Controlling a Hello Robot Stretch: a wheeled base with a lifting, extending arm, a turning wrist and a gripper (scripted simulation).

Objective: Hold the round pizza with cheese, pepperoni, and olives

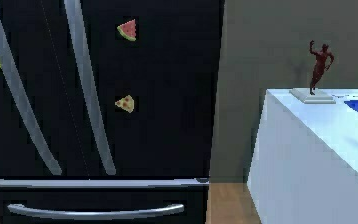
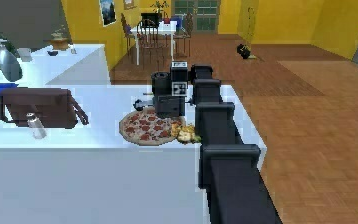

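Note:
A round pizza (image 2: 149, 127) with red pepperoni and dark specks lies flat on the white counter (image 2: 77, 150) in the arm side view. The dark arm (image 2: 219, 140) rises from the bottom edge across the counter's right end. The gripper (image 2: 159, 103) stands just behind the pizza's far rim. With the pizza and counter right at its far end, I cannot tell whether it holds anything.
A yellowish lump (image 2: 187, 133) lies by the pizza's right rim. A brown bag (image 2: 37, 105), a small shaker (image 2: 32, 125) and a kettle (image 2: 5, 58) stand to the left. A black fridge (image 1: 97, 100) stands close ahead, and a red statue (image 1: 319, 68) is on the counter (image 1: 307, 140).

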